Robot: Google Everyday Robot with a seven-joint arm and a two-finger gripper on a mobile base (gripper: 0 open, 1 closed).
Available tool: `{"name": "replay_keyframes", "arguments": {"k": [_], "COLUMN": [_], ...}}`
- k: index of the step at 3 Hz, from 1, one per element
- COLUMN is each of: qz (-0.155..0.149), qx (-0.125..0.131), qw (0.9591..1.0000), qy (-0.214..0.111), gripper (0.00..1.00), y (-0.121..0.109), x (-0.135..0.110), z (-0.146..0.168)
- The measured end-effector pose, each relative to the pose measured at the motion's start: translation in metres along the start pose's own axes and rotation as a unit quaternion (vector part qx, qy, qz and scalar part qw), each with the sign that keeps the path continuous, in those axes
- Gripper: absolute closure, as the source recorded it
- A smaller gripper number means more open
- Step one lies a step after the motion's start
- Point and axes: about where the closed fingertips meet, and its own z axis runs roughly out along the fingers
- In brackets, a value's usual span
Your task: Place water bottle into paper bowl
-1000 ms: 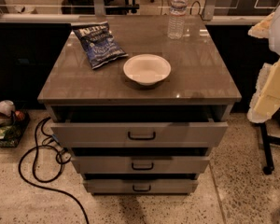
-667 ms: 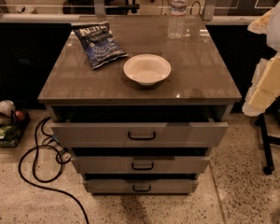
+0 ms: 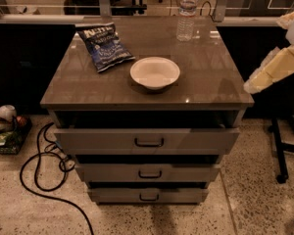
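The water bottle is standing upright at the far edge of the counter, right of centre, with its white cap on top. The paper bowl is sitting open side up near the middle of the counter, toward the front, well apart from the bottle. A dark blue chip bag is lying flat just left of the bowl and a little behind it, not touching it. The hand is hanging at the right side, by the counter's front right corner, slanting down to the left, well apart from bottle and bowl; whether it is spread or pressed together I cannot tell. Below, three drawers are standing partly pulled out, and a dark cable is lying looped on the floor at left.
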Motion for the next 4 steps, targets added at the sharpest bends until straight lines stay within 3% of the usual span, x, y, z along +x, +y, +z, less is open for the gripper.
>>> {"name": "replay_keyframes", "arguments": {"k": [1, 2, 3, 4], "qz": [0.066, 0.114, 0.128, 0.128], "qx": [0.035, 0.079, 0.104, 0.104], "qw": [0.9937, 0.9751, 0.9540, 0.9540], "qy": [-0.084, -0.173, -0.250, -0.250], "gripper": [0.00, 0.00, 0.00, 0.00], "y": [-0.037, -0.079, -0.115, -0.115], "x": [-0.011, -0.035, -0.064, -0.064], "z": [0.023, 0.030, 0.034, 0.034]}}
